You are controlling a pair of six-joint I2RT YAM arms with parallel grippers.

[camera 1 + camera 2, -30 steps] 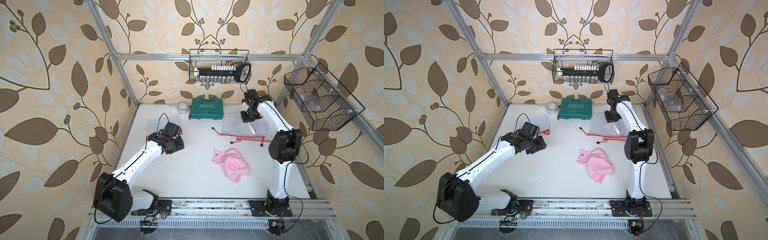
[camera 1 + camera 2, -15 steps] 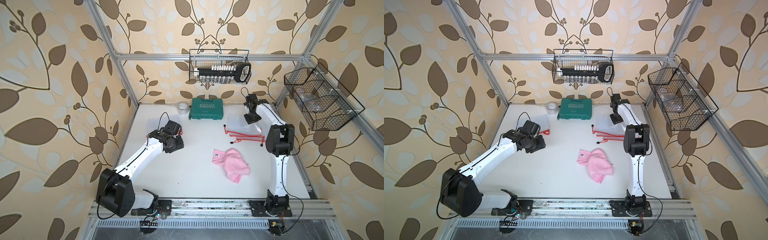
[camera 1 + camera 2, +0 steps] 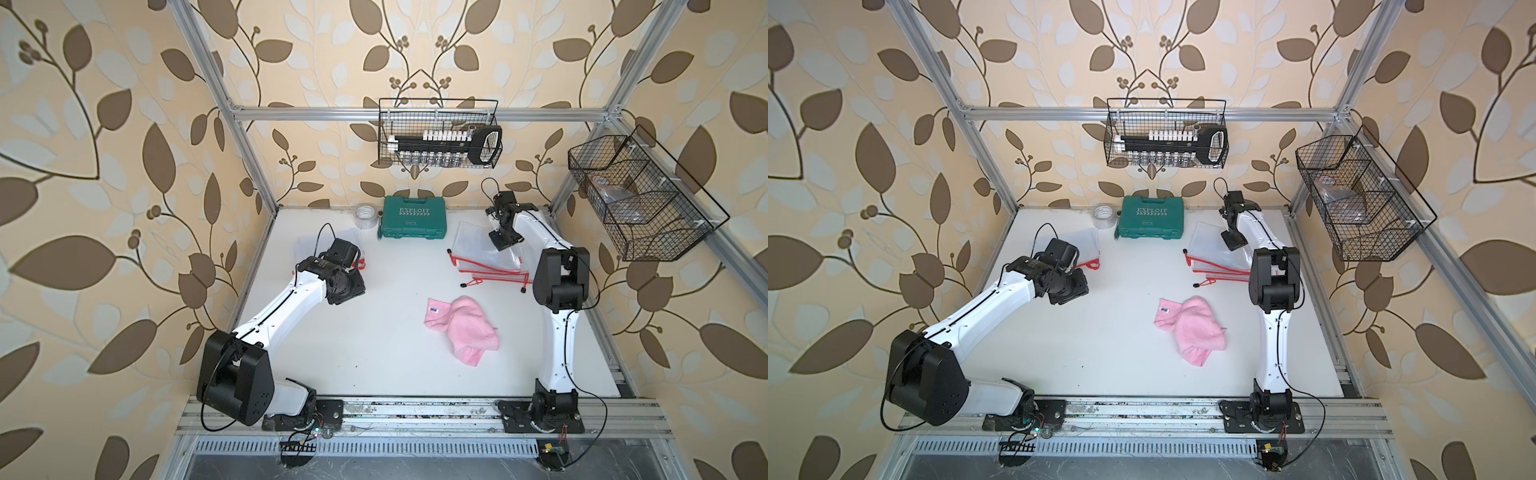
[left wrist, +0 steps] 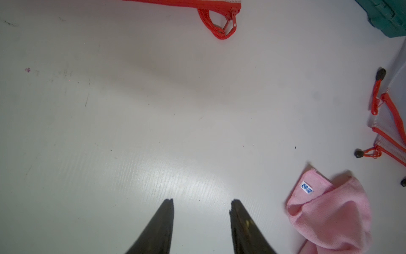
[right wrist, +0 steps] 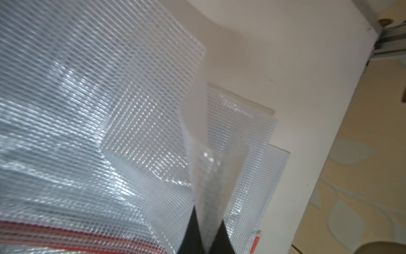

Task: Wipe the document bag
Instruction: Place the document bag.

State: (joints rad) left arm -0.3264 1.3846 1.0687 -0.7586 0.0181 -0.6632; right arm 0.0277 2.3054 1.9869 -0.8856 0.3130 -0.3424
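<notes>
A clear mesh document bag (image 3: 473,243) (image 3: 1210,245) with a red zipper lies at the back right on a stack of similar bags. My right gripper (image 3: 502,240) (image 3: 1233,240) is shut on its far edge, and the pinched edge (image 5: 211,176) folds up between the jaws of the right gripper (image 5: 206,239). A crumpled pink cloth (image 3: 463,328) (image 3: 1196,328) (image 4: 329,211) lies mid-table, touched by neither gripper. My left gripper (image 3: 345,289) (image 3: 1068,291) (image 4: 202,200) stands open over bare table with nothing in it. Behind it lies another bag (image 3: 309,245), whose red zipper loop (image 4: 219,28) shows.
A green tool case (image 3: 413,217) and a tape roll (image 3: 365,214) stand at the back edge. One wire basket (image 3: 438,133) hangs on the back wall, another (image 3: 636,199) on the right wall. The table's right edge (image 5: 351,99) is close to the bags.
The right arm has come down and pulled the held bag toward the back right corner, and its red zipper edge has shifted that way. The left arm has barely moved.
</notes>
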